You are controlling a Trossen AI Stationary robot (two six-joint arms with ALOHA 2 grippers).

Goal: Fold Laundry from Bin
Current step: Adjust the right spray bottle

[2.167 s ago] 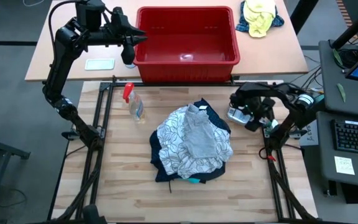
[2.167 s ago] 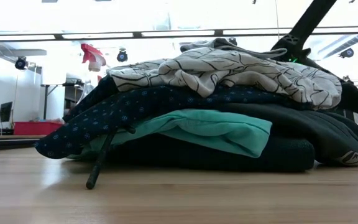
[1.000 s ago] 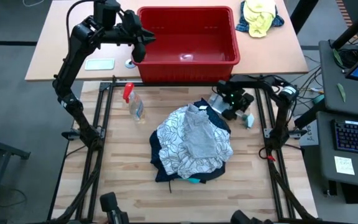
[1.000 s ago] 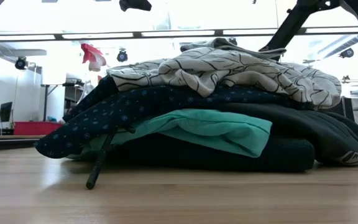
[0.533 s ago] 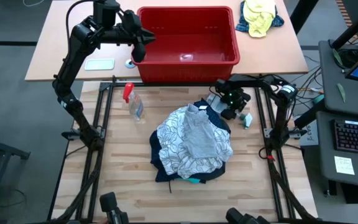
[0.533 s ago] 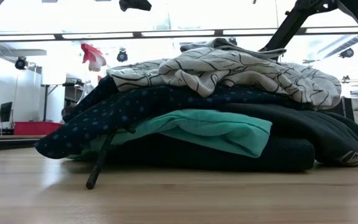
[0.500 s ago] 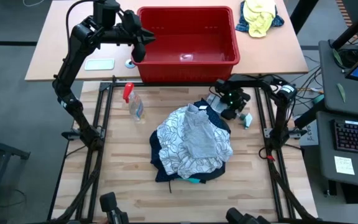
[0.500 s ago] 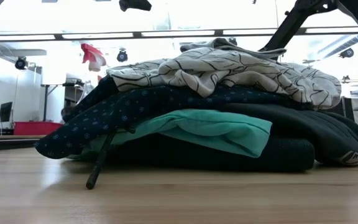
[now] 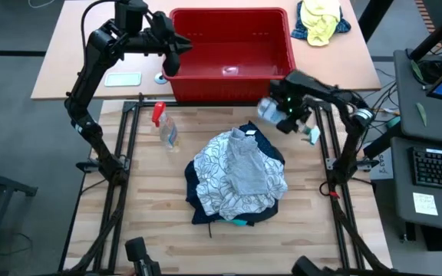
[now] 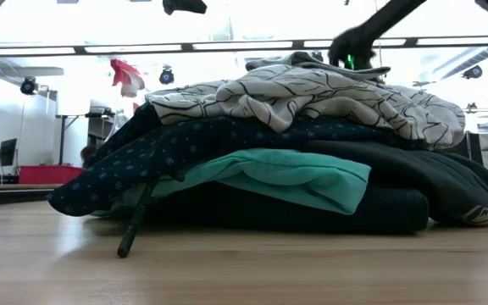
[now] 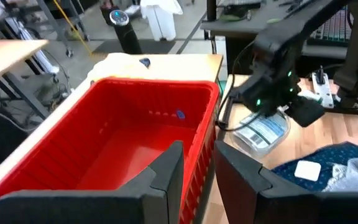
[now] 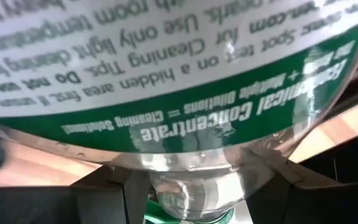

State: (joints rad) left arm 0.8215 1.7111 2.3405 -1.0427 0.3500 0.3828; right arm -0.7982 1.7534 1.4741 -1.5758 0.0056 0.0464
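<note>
High view: the slatted wooden table (image 9: 148, 222) carries the laundry (image 9: 236, 176), a heap of soft garments at its centre, with a light leaf-print piece and a grey one on top. From the low view, navy dotted, turquoise and black layers lie beneath. Behind it, on a tan tabletop, stands the red plastic rectangular bin (image 9: 229, 78). The left gripper (image 9: 167, 63) is at the bin's left rim, its jaws narrow, holding nothing. The right gripper (image 9: 286, 112) hangs between bin and heap, closed around a clear plastic bottle with a white-and-green label (image 9: 268, 109). A small clear spray bottle with a red top (image 9: 164, 127) lies left of the heap.
</note>
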